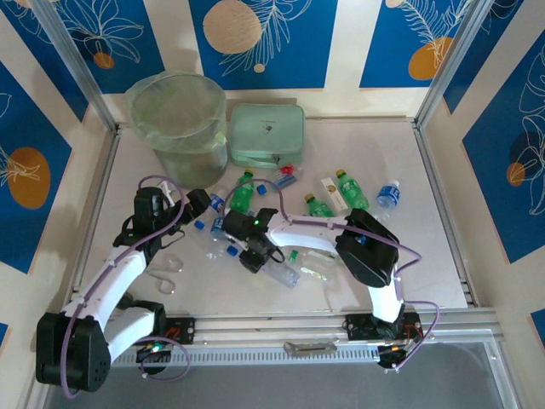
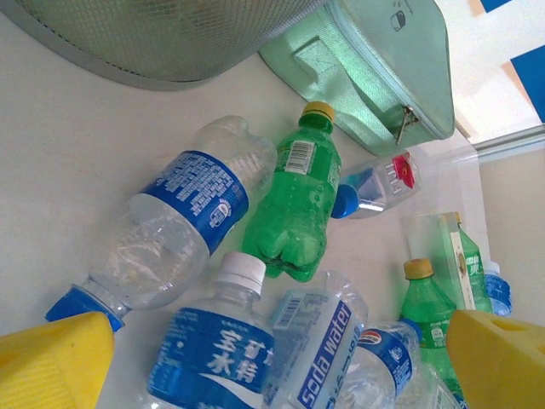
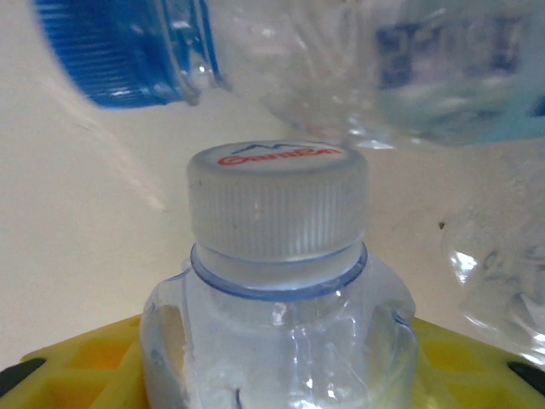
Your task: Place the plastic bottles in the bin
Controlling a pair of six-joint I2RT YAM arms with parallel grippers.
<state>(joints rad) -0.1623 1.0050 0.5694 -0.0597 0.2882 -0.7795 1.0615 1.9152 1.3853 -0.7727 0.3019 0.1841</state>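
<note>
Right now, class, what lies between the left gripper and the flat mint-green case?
In the left wrist view, a green plastic bottle with a yellow cap, plus clear blue-labelled bottles.

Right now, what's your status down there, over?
Left gripper open over the loose bottles. Right gripper closing on a white-capped clear bottle. Bin stands at far left. Blue-capped bottle lies close beyond the cap.

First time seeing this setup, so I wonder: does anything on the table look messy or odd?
Yes. The bottles lie tipped in a jumble before the bin. One clear bottle looks crumpled, and a small carton sits among them.
</note>
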